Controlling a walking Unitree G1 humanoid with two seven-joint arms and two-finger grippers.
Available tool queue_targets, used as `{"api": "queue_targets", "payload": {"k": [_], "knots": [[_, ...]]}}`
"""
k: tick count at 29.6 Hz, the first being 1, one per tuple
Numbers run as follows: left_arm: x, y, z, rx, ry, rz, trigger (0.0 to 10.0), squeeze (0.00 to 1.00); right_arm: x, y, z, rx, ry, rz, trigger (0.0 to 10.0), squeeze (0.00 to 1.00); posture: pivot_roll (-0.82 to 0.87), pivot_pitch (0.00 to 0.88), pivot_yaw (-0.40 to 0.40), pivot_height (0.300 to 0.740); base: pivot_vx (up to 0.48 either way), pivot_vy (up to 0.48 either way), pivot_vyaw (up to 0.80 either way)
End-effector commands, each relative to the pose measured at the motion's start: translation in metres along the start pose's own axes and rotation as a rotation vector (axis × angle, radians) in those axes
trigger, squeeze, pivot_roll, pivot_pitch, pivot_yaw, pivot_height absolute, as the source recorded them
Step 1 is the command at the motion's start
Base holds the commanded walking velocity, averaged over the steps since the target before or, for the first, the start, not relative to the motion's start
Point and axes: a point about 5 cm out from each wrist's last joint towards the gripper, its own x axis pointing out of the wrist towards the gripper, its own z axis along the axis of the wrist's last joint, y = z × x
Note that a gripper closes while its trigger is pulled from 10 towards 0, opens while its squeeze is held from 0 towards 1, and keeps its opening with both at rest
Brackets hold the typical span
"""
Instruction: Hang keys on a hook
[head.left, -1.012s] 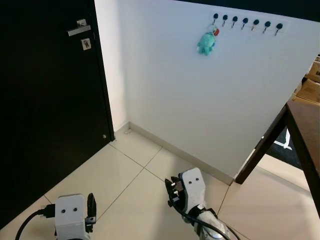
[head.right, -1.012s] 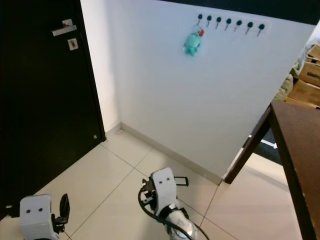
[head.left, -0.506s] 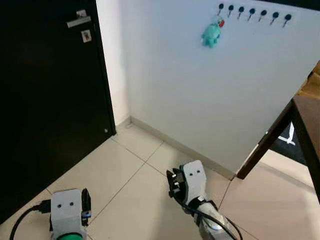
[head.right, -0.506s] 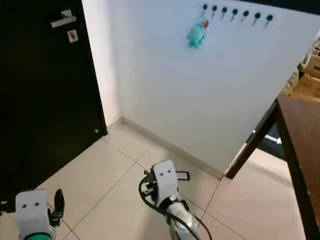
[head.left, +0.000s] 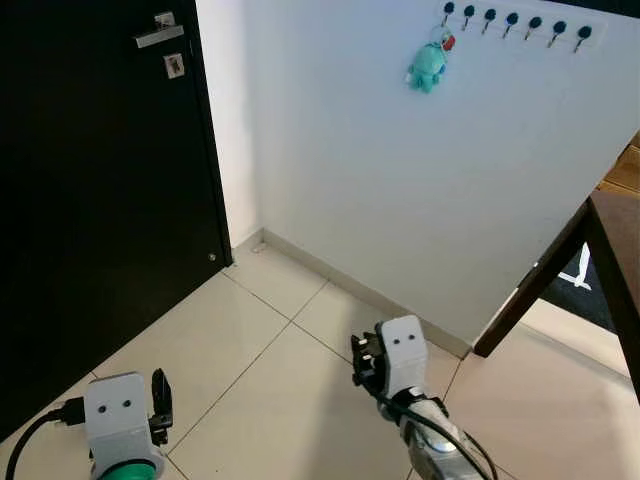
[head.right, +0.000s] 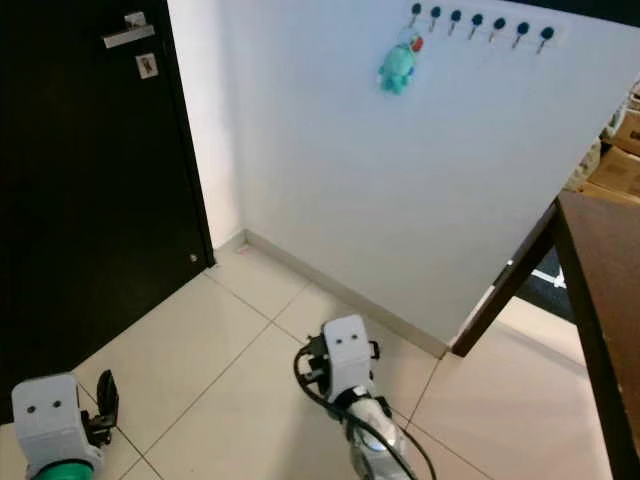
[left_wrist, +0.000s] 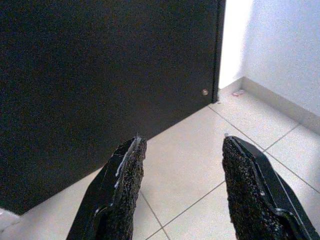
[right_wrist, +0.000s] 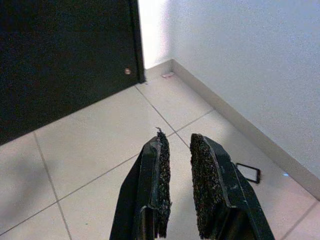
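We see the keys (head.left: 429, 62), with their teal plush charm, already hanging from the leftmost hook of the hook rail (head.left: 515, 20) high on the white wall (head.left: 400, 180); the other hooks along that rail carry nothing. Far below the rail, both arms hang low over the tiled floor (head.left: 250, 350); the left gripper (left_wrist: 182, 150) holds its fingers (left_wrist: 125, 170) spread wide apart with nothing between them, facing the black door (head.left: 100, 200) that stands left of the rail; the right gripper (right_wrist: 176, 145) has its fingers (right_wrist: 161, 165) nearly pressed together, a thin gap between them, gripping nothing. Right of the rail and lower, a dark wooden tabletop (head.left: 620, 240) juts in.
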Motion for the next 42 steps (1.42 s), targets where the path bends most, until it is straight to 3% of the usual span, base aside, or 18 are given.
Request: {"api": "queue_targets", "payload": {"k": [1,10,16,23,29,42], "knots": [[-0.0033,0.0044,-0.0089,0.031,0.046,0.021,10.0,0.0,-0.0013,-0.0013,-0.0055,0.003,0.02,-0.013,10.0,0.0,-0.11,0.15,0.047,0.74,0.0,0.0,0.0],[-0.0032,0.0073,-0.0114,0.069,0.051,0.033,10.0,0.0,-0.0003,0.0013,-0.0062,-0.004,0.024,-0.006,10.0,0.0,-0.11,0.142,0.048,0.74,0.0,0.0,0.0],[-0.0041,0.0061,-0.0134,0.004,0.06,0.012,10.0,0.0,-0.001,0.0009,-0.0066,-0.006,0.024,-0.006,10.0,0.0,-0.11,0.14,0.045,0.74,0.0,0.0,0.0],[-0.0056,0.0028,-0.009,0.04,0.023,-0.012,10.0,0.0,-0.0021,0.0,-0.0069,-0.009,0.025,-0.009,10.0,0.0,-0.11,0.14,0.049,0.74,0.0,0.0,0.0],[-0.0048,0.0037,-0.0139,-0.026,0.074,-0.011,10.0,0.0,-0.0023,-0.0014,-0.0063,-0.009,0.024,-0.012,10.0,0.0,-0.09,0.15,0.047,0.74,0.0,0.0,0.0],[-0.0025,0.0047,-0.0152,-0.025,0.083,-0.009,10.0,0.0,-0.0009,-0.0015,-0.0056,-0.001,0.024,-0.012,10.0,0.0,-0.09,0.152,0.053,0.74,0.0,0.0,0.0]]}}
